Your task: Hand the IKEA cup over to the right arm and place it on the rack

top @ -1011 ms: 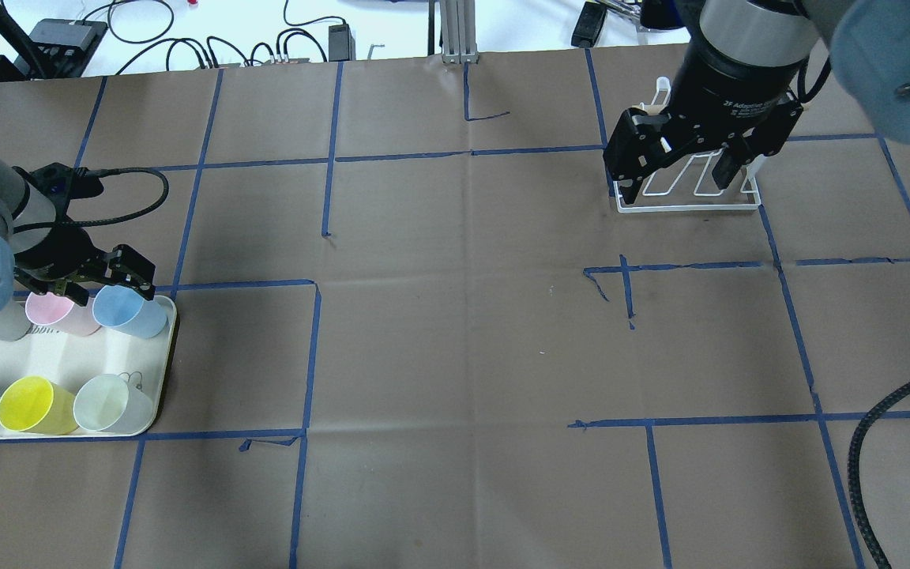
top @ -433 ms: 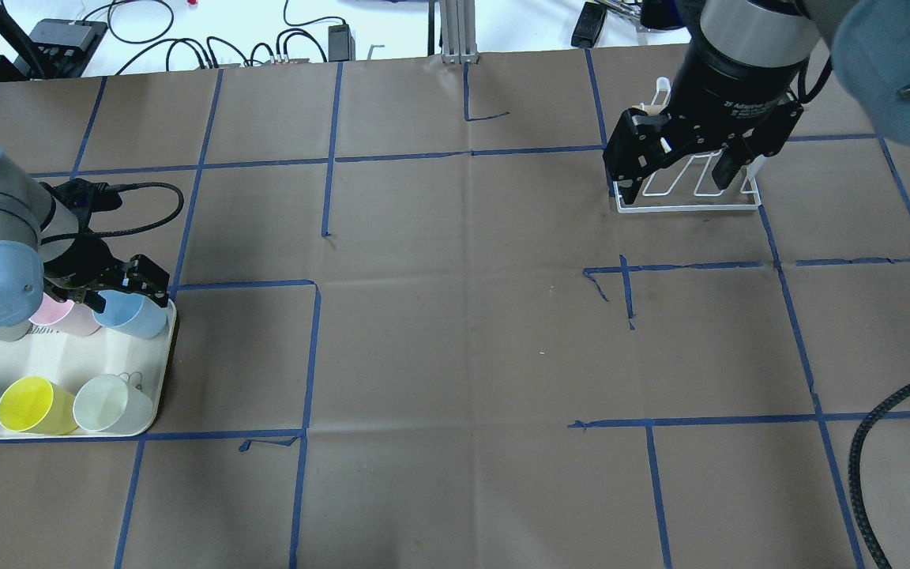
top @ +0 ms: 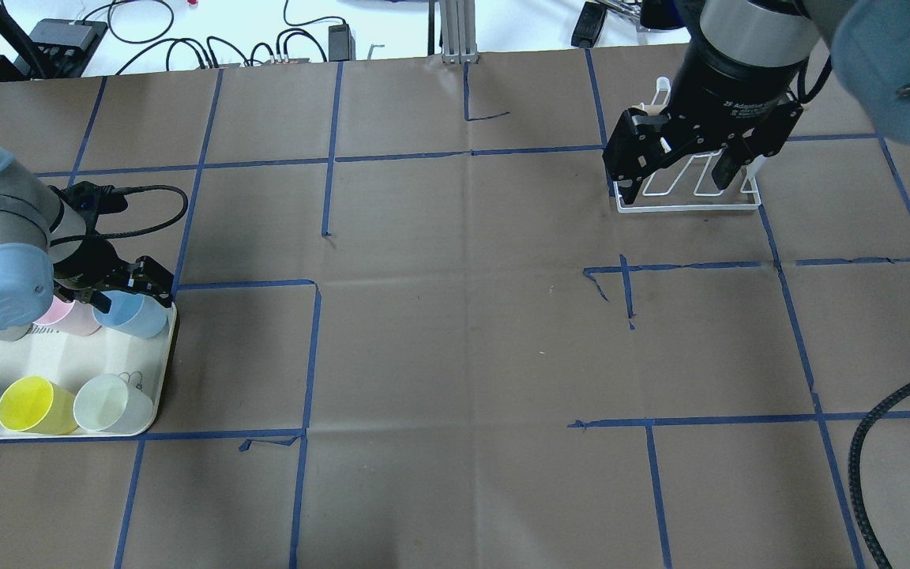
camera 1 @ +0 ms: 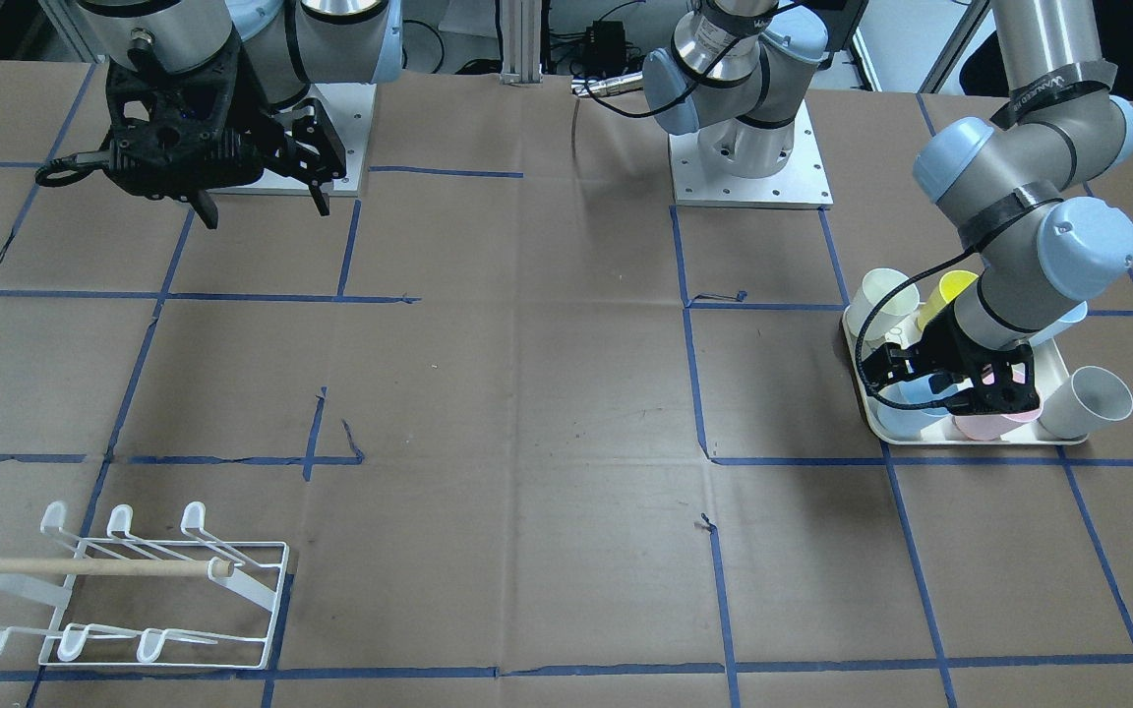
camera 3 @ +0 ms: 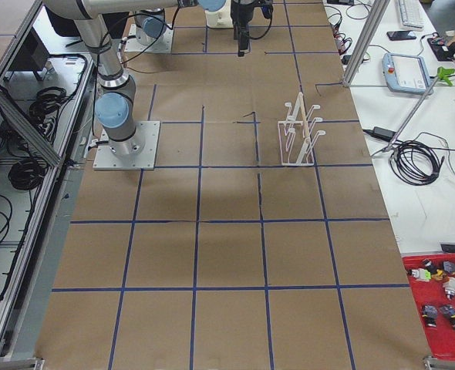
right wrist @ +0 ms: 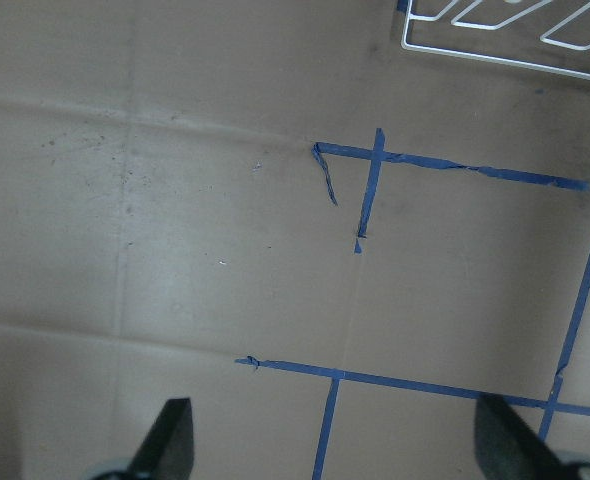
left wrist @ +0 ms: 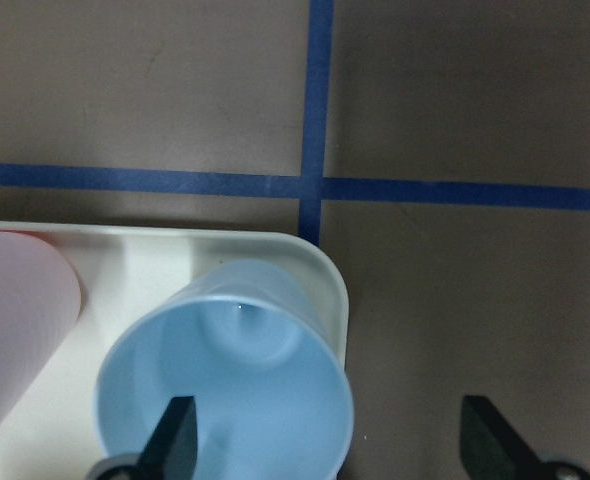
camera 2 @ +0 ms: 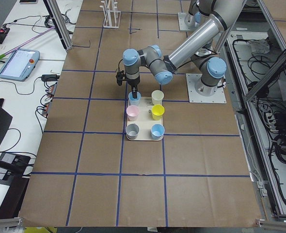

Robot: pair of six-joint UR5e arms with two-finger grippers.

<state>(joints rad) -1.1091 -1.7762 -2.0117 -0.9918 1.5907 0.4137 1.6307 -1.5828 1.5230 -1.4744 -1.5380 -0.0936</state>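
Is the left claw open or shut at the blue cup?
Open. The left claw straddles the blue cup wall: one finger inside, the other spread well outside.

Smooth, faintly shiny plastic blue cup on a glossy cream plastic tray. Beside the tray, matt creased brown paper. The rack is white-coated wire with a bare wooden handle.

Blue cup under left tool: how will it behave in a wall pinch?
Blue cup looks thin-walled plastic, so probably light, and may flex where the left tool straddles its wall. The smooth, tapered wall could slip. Its narrower base suggests it tips easily if nudged.
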